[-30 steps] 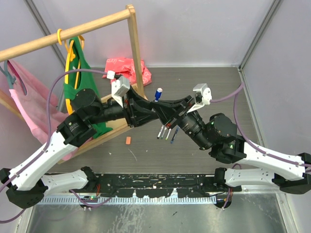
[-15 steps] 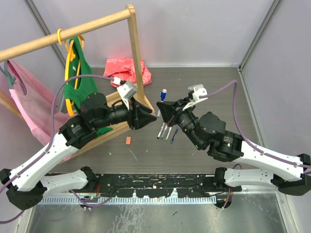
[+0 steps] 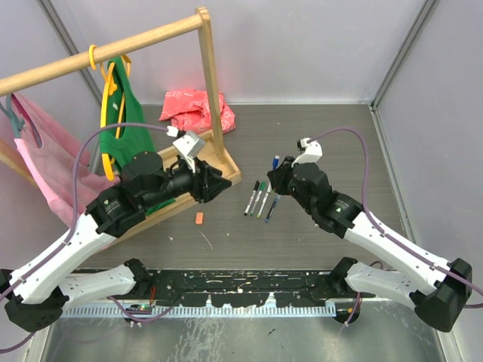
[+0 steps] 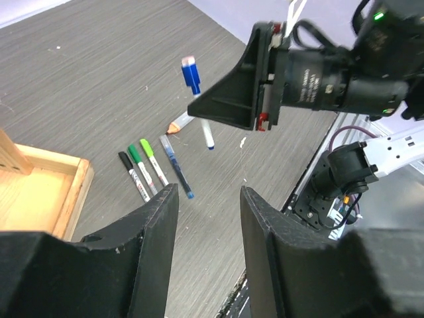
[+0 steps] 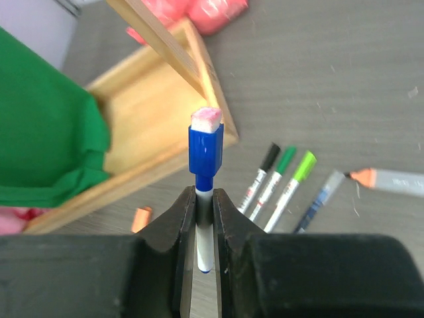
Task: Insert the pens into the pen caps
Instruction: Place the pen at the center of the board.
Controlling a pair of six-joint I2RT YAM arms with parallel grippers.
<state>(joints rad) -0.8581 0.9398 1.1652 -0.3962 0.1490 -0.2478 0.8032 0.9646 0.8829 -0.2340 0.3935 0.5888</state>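
- The right end effector (image 5: 204, 202) is clamped on a white pen (image 5: 205, 233), which stands up between its fingers. The pen's blue cap (image 5: 205, 151) is on and sits just above the fingertips.
- The left end effector (image 4: 207, 193) is open, with nothing between its fingers. It faces the right one and is apart from it.
- Four pens (image 4: 149, 171) lie side by side on the bench (image 3: 241, 237), below and between the two end effectors: black, green, light green and blue.
- An orange-tipped pen (image 4: 180, 122) lies just past that row from the left end effector, under the held pen.
- An orange cap (image 5: 140, 217) lies alone, left of the right end effector's fingers in its own view and near the wooden frame (image 5: 152, 132).
- Farther out, a green cloth (image 5: 46, 132) hangs over the frame, and a red cloth (image 5: 212, 13) lies beyond it.
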